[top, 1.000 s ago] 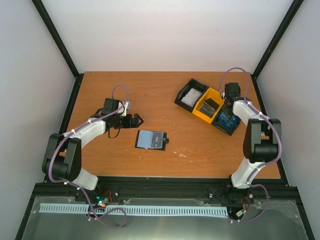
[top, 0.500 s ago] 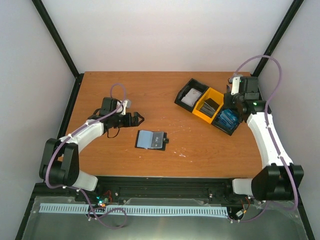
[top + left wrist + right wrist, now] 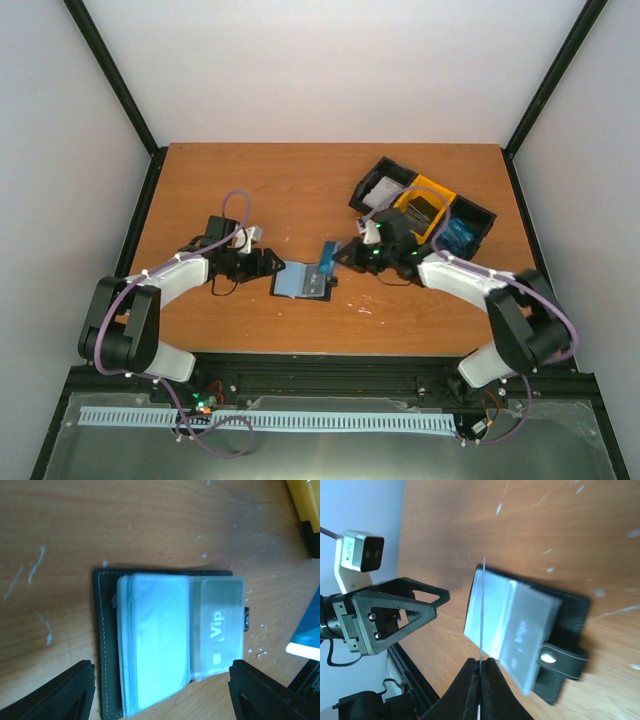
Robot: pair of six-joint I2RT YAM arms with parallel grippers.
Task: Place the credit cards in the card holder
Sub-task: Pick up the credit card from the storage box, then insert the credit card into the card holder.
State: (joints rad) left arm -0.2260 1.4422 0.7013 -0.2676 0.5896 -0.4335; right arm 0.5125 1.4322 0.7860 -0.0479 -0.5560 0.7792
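The card holder (image 3: 300,281) lies open on the table, its clear sleeves (image 3: 160,640) facing up and its clasp tab (image 3: 560,660) at one side. My right gripper (image 3: 342,258) is shut on a blue credit card (image 3: 326,255), held just above the holder's right edge. In the right wrist view that card (image 3: 481,610) shows edge-on as a thin line above the sleeves, pinched by the right gripper (image 3: 481,667). My left gripper (image 3: 272,262) is open beside the holder's left edge; its fingers (image 3: 75,690) stand wide, nothing between them. More blue credit cards (image 3: 460,232) sit in the tray.
A three-compartment tray (image 3: 425,205), black with a yellow middle section, stands at the back right and holds grey-white and dark cards. My left gripper (image 3: 395,610) stands close to the card's tip. The table's black frame (image 3: 150,200) runs along the left edge.
The right arm swung from the tray to the card holder carrying a blue card. The left gripper edged toward the holder and its jaws narrowed slightly.
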